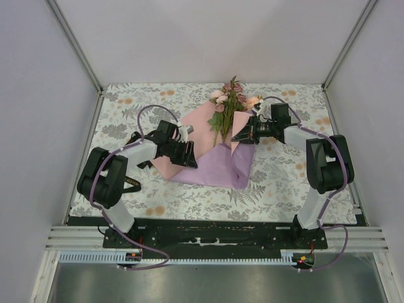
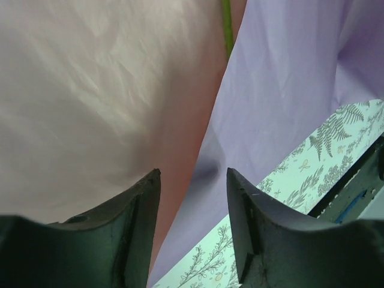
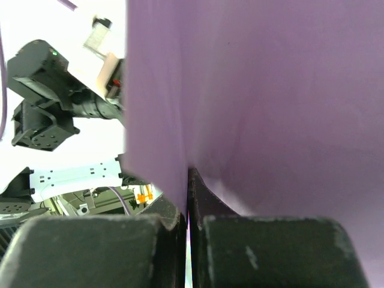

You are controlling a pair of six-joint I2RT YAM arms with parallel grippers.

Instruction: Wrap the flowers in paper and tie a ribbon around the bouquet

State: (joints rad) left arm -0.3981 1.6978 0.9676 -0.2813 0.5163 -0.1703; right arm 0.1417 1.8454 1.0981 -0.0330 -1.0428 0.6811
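The paper lies mid-table, its pink face up at the back left and a lilac flap folded over the front. The flowers rest on it, blooms sticking out past the far edge. My right gripper is shut on the paper's right edge, and lilac paper fills the right wrist view above the pinched jaws. My left gripper sits at the paper's left side, open, with nothing between its fingers; pink and lilac paper and a green stem lie just beyond. I cannot make out the ribbon.
A floral tablecloth covers the table. Frame posts and white walls close in the back and both sides. The black rail with the arm bases runs along the near edge.
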